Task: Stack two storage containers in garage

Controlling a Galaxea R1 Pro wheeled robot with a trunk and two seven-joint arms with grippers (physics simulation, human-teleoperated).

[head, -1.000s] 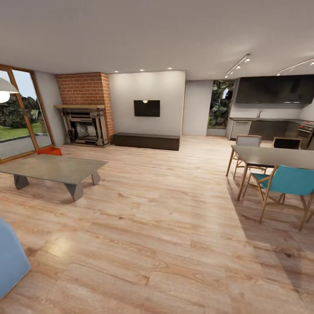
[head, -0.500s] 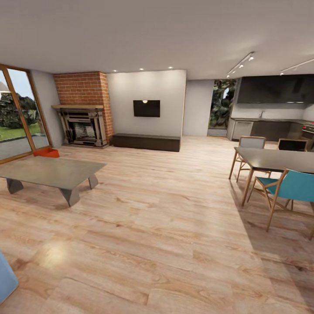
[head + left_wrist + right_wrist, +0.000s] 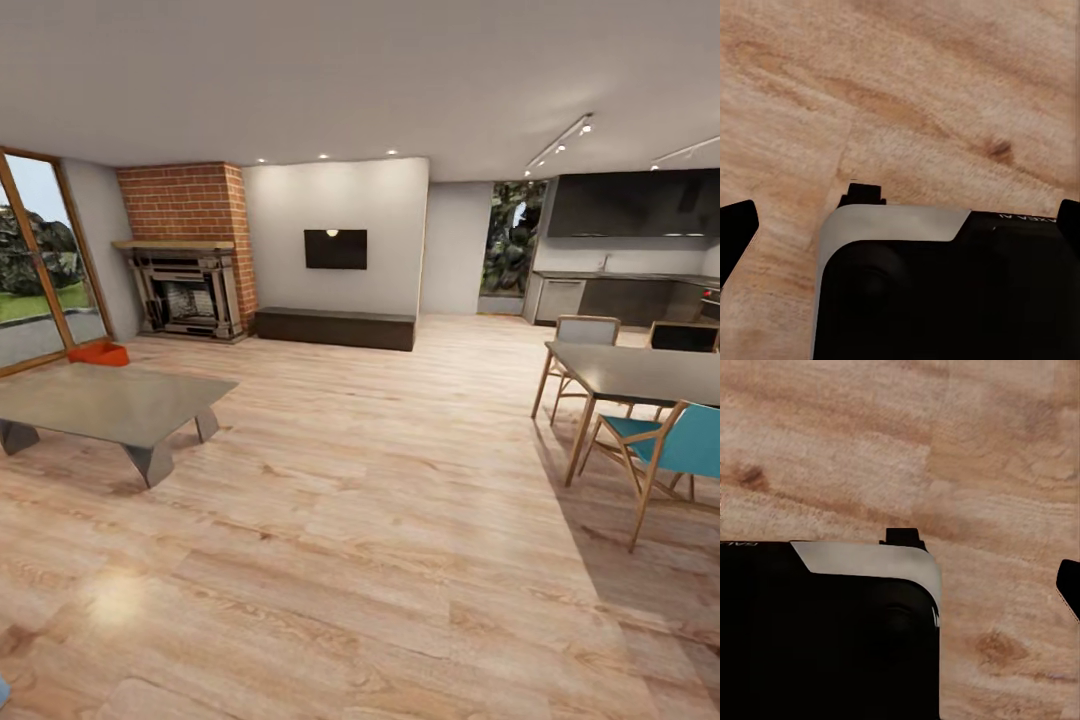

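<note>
Spotting one red-orange storage container [image 3: 98,353] on wood floor [image 3: 380,500], far from both grippers, behind coffee table [image 3: 105,405], near fireplace [image 3: 185,290]. Second bin: can't tell where. Wrist views: dark robot body over planks; how far either gripper is spread, can't tell; nothing visibly held. Risk: base clipping table corner or dining chair [image 3: 670,445] on approach.

Grey low coffee table [image 3: 110,405] at left on wood-plank boards. Brick fireplace [image 3: 188,250] at far wall, wall TV [image 3: 336,248] beside it, dark bench [image 3: 334,327] below. Dining table [image 3: 640,372] at right with teal chair [image 3: 670,445]. Dark kitchen cabinets [image 3: 630,205] behind. Glass door [image 3: 40,260] far left.
</note>
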